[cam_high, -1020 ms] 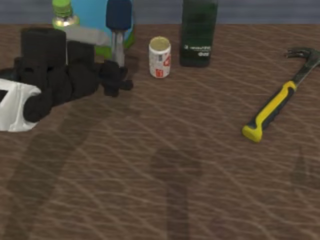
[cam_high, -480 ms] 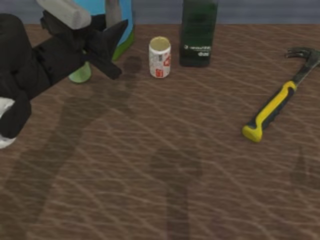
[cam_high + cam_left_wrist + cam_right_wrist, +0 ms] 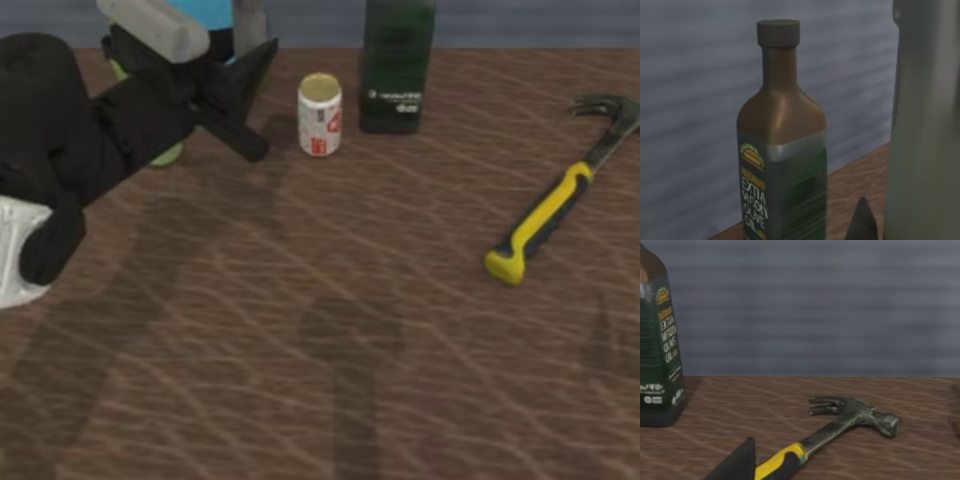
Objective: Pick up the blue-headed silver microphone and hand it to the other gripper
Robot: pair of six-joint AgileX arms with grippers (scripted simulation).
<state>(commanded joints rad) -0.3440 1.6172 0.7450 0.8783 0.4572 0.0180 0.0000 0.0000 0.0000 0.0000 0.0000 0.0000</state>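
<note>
Mic head cut off by top edge; right arm unseen.

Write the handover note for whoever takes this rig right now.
Left gripper: at the table's far left, shut on the blue-headed silver microphone, which it holds by the silver handle; the head is out of view.
Right gripper: off the top view, low over the table near the hammer, holding nothing that shows.
Done: the pickup, it seems.
Left: bring both grippers together mid-table, let the right one grasp the microphone, then release the left. Mind the white-and-red can and the olive oil bottle nearby.
</note>
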